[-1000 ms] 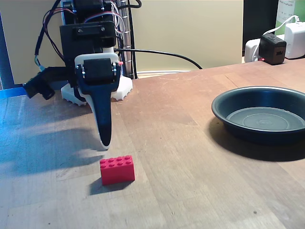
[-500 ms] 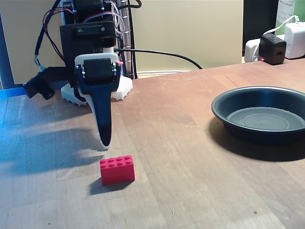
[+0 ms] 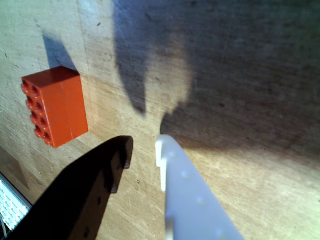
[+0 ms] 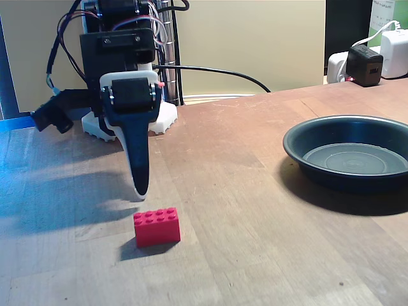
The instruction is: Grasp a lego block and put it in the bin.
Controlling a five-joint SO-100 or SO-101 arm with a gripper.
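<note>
The red lego block (image 4: 156,227) sits studs-up on the wooden table, near the front left in the fixed view. My gripper (image 4: 139,194) hangs tip-down just behind it and slightly to its left, a little above the wood. In the wrist view the lego block (image 3: 55,105) lies to the upper left of the gripper (image 3: 142,145), outside the jaws. The black finger (image 3: 100,175) and the white finger (image 3: 185,185) stand a narrow gap apart with only bare wood between them. The dark round bin (image 4: 344,183) rests empty at the right side of the table.
The arm's white base (image 4: 162,120) stands at the back left, with a black cable (image 4: 217,71) running right from it. A black charger (image 4: 364,65) and a white adapter (image 4: 395,52) sit at the back right, behind the bin.
</note>
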